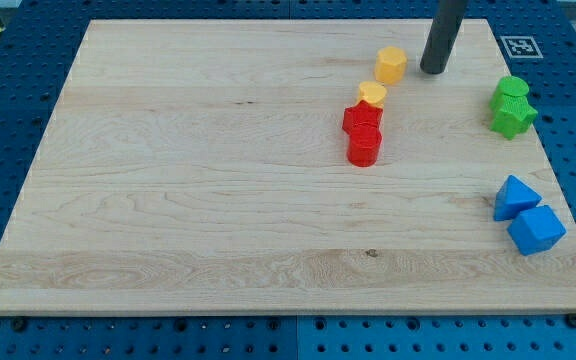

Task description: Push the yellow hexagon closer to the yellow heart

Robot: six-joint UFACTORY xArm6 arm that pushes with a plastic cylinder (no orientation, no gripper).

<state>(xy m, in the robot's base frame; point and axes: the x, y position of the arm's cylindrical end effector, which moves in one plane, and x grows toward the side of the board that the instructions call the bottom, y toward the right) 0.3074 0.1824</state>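
Resting on the pale wooden worktop (168, 180), my tip (433, 70), a plain dark rod with no pincer, stands just right of the yellow hexagon (391, 65); the yellow heart (372, 94) lies nearer, against red blocks (363, 132).

Dark straight rod entering from the view's top, leaning slightly (upper end further to the view's right), my tip (433, 70) resting low on the surface, upper rod cut off.
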